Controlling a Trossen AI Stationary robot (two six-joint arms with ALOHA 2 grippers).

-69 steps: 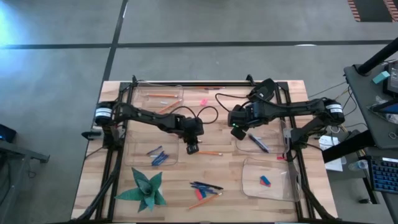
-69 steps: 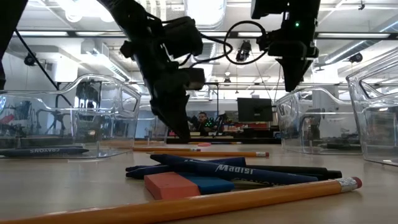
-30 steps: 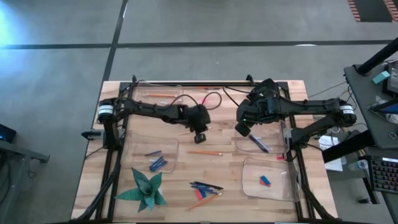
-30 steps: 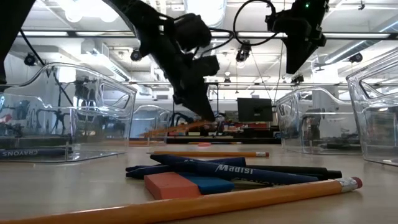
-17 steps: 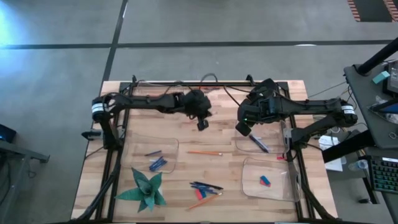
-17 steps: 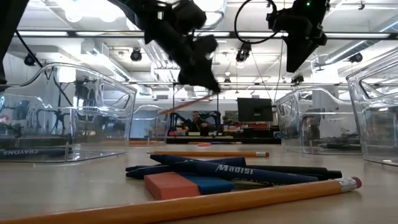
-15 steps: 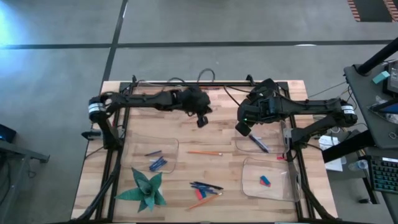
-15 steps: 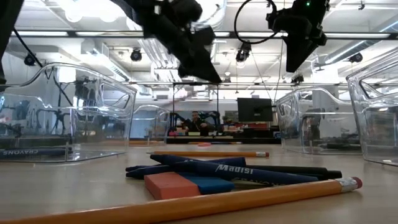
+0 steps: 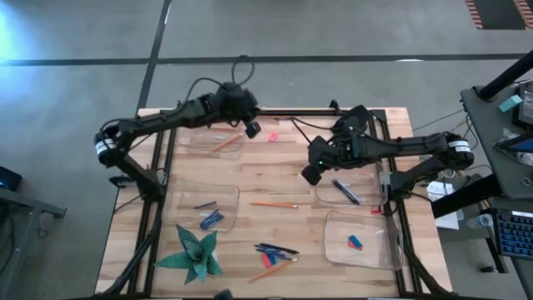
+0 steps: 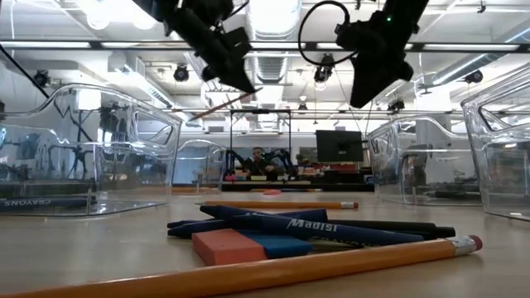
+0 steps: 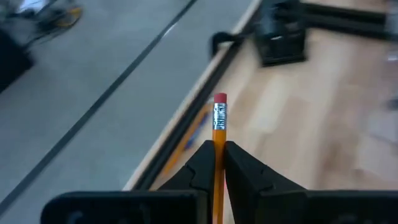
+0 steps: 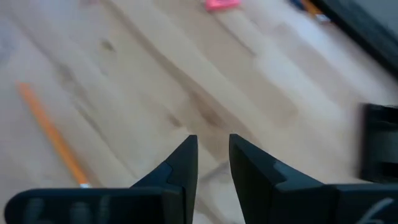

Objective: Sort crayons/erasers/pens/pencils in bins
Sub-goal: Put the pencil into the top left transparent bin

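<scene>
My left gripper (image 9: 250,129) hangs high over the table's back edge, right of the far-left bin (image 9: 193,138), shut on an orange pencil (image 10: 222,104). Another pencil (image 9: 225,143) lies in that bin. My right gripper (image 9: 310,173) hovers above the table's middle, tipped downward, fingers a little apart with nothing between them (image 12: 213,155). One pencil (image 9: 275,204) lies on the bare wood between the bins. Pens, a red eraser and a pencil lie in a pile (image 9: 275,250) near the front edge. A pink eraser (image 9: 272,137) lies at the back. My left gripper pinches the pencil's shaft (image 11: 219,142) between its two fingers. The eraser end (image 11: 219,99) sticks out past the fingertips. The pencil is lifted clear of the table and slants, its other end (image 10: 199,116) lower.
Crayons lie in the left bin (image 9: 185,200), a pen in the right bin (image 9: 326,198), a blue eraser in the near-right bin (image 9: 333,233). A green paper star (image 9: 193,254) sits at the near left. Black frame rails run along the table's sides.
My left gripper has risen and swung from the table's middle back to the far edge, carrying the pencil clear of the table to the right of the far-left bin. My right gripper has tipped away from straight down and shifted slightly toward the left.
</scene>
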